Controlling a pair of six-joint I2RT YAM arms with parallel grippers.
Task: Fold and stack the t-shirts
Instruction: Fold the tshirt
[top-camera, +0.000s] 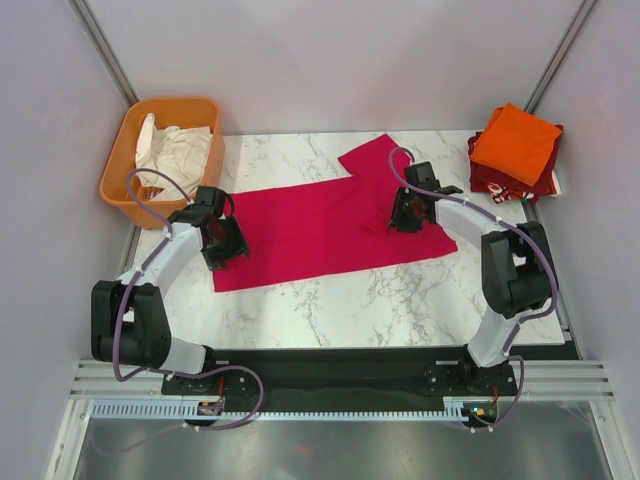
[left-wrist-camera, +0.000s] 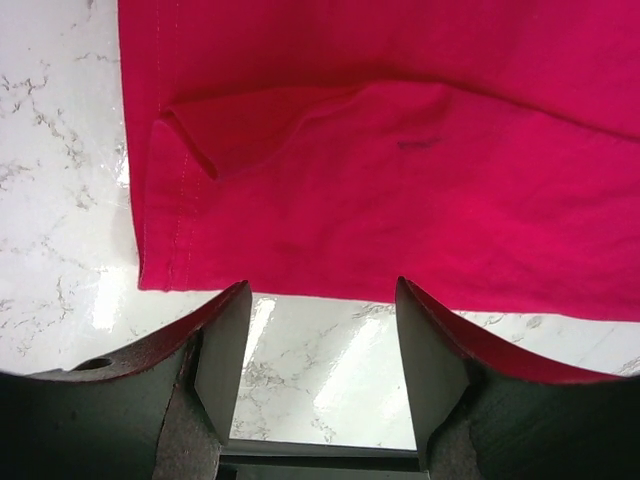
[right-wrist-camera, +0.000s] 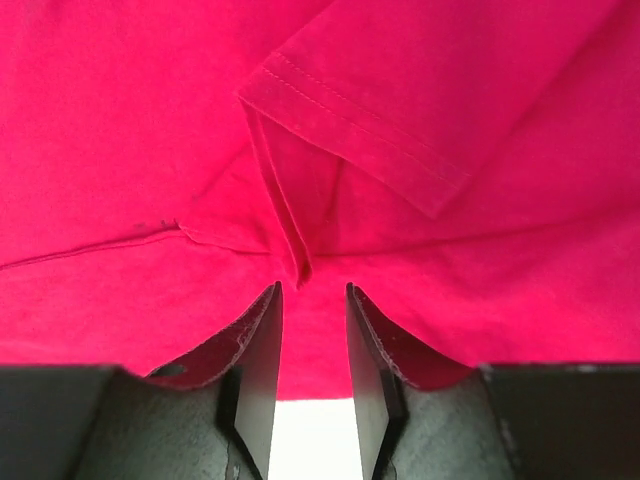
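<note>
The magenta-pink t-shirt lies spread on the marble table, one sleeve pointing to the back. My left gripper hovers at its left hem corner. In the left wrist view the left gripper is partly open and empty over bare marble, with the shirt's edge just ahead. My right gripper is over the shirt's right part. In the right wrist view the right gripper has its jaws a narrow gap apart above a fold by the sleeve, with nothing pinched. The orange t-shirt lies folded on the dark red t-shirt at the back right.
An orange plastic basket with cream cloth in it stands at the back left corner. Marble table shows in front of the shirt. Grey walls close in on both sides.
</note>
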